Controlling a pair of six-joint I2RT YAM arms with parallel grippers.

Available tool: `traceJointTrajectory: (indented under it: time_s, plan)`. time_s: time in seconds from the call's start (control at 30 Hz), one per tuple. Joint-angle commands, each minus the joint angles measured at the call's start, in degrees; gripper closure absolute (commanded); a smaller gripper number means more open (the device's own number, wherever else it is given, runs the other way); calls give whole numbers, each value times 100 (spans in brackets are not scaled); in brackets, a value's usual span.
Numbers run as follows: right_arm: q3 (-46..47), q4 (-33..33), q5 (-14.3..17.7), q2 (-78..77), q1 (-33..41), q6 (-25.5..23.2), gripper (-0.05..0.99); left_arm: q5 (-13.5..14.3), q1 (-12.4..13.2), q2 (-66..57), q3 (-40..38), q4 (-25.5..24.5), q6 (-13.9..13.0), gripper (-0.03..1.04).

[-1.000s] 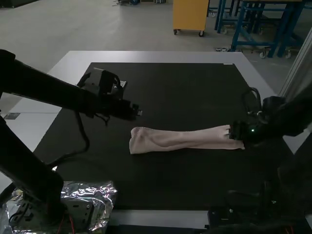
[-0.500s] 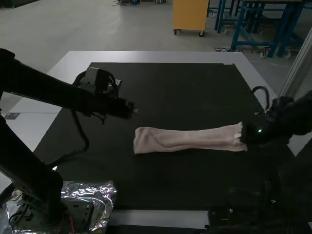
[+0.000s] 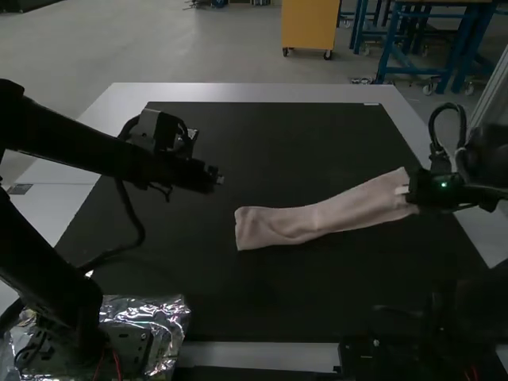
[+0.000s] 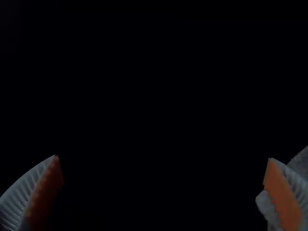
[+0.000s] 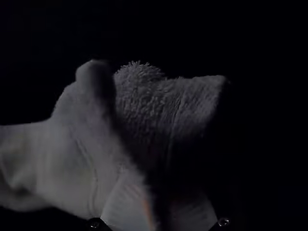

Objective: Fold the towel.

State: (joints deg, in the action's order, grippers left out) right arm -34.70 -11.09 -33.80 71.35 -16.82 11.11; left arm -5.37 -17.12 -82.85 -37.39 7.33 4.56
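Well, I had the pale pink terry towel (image 3: 305, 222) lying as a long, narrow strip across the right-hand part of the black tabletop (image 3: 278, 302), its near-square free end resting flat and the other end running up at a slant to my right arm. There the right arm's white ribbed fingers (image 5: 126, 208) were pinching that end, with soft cloth bunched about them; I judged it somewhat lifted, though I couldn't tell how far. The left arm's orange-padded fingers (image 4: 21, 202) were spread wide and held nothing, close by the free end. I took the towel to be light and limp, with a napped grip unlikely to slip, but its layers could slide apart or sag if I hauled on one alone. For the next fold I reckoned I should carry the pinched end over toward the free one, keeping all the layers together, with my left pressing or taking the free end near its corners.
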Motion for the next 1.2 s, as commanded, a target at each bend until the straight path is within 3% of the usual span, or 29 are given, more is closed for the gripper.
traceJointTrajectory:
  time_s: [0.0,0.37,0.83,1.17]
  plan:
    - [-81,37,-302,-218,539,-610,96,273,25,208,-234,75,-148,4]
    - [253,1390,49,-245,2824,-2351,96,554,34,234,-243,67,-262,4]
    - [148,1997,225,529,4354,-2324,96,686,43,252,-173,225,-254,4]
    - [-99,2436,260,1179,4934,-2280,96,800,43,243,-137,427,-210,4]
